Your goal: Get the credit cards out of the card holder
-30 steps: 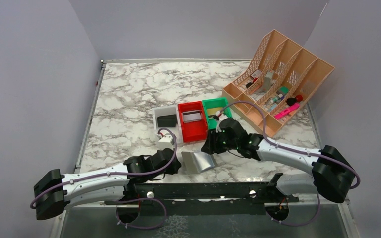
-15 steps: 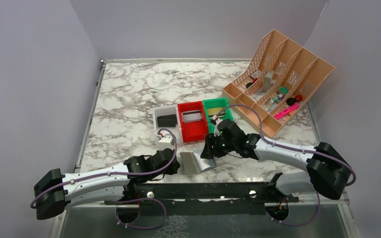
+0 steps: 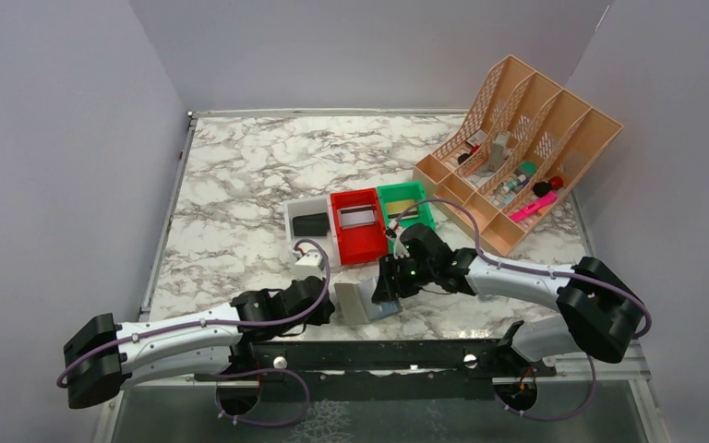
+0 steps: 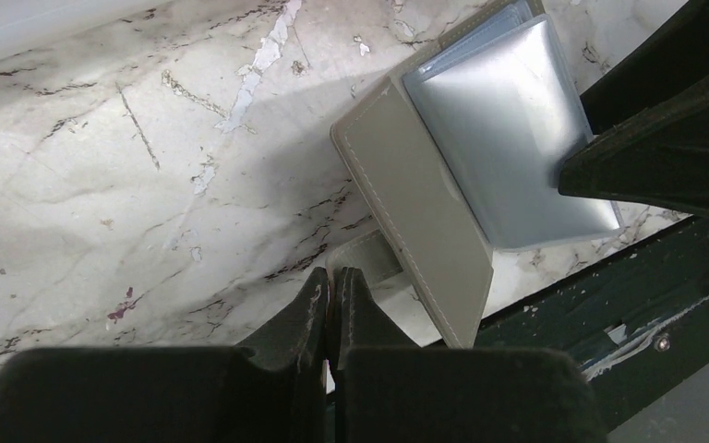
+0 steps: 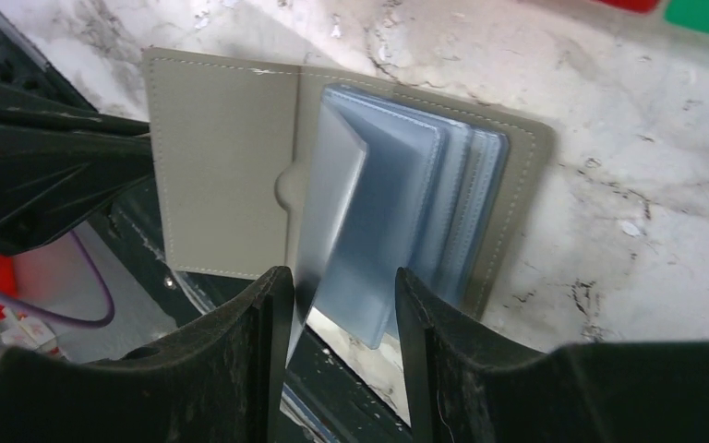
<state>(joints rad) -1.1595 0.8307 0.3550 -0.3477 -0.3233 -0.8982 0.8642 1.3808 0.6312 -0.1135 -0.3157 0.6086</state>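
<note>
— Right gripper [image 5: 342, 277]?
— Jaws stand half apart, astride the clear sleeves [image 5: 397, 203] of the card holder [image 5: 222, 166]; one leaf leans on a finger.
— Left gripper [image 4: 332, 281]?
— Pressed closed, tips at the holder's edge; whether it pinches the cover I can't tell.
— How does the holder lie?
— Open on the table [image 5: 655, 185] between both grippers, long axis along the near edge, near the red bin [image 3: 358, 226].

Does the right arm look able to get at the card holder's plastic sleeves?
Likely yes: the card holder lies open, the right pincer straddles its sleeves, and the left pincer sits aside at the other flap.
</note>
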